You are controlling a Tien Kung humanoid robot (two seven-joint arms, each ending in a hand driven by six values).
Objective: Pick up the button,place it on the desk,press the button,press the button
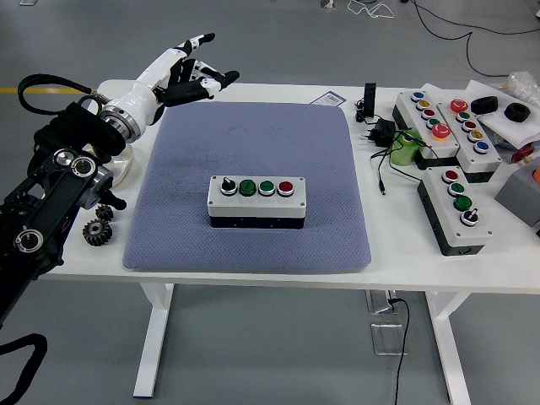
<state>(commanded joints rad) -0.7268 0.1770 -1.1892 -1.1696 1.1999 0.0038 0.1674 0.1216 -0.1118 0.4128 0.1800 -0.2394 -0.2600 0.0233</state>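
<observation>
- Your left hand point(181, 69) hangs above the table's far left corner, fingers spread loose, holding nothing.
- Two gears point(97, 221) sit by the near left edge, so mind those when swinging in.
- The button box point(256, 201) sits mid-mat point(329, 169), nothing touching it. Looks rigid, boxy, probably a bit hefty; I'd pinch its long sides.
- Open mat all round; the right side is crowded with other boxes point(456, 207).

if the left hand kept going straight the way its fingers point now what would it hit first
Probably nothing on the table. The left hand is open and raised over the far left corner of the table, fingers aimed right and away along the far edge. That line looks free, well clear of the button box, though depth is hard to judge.
</observation>
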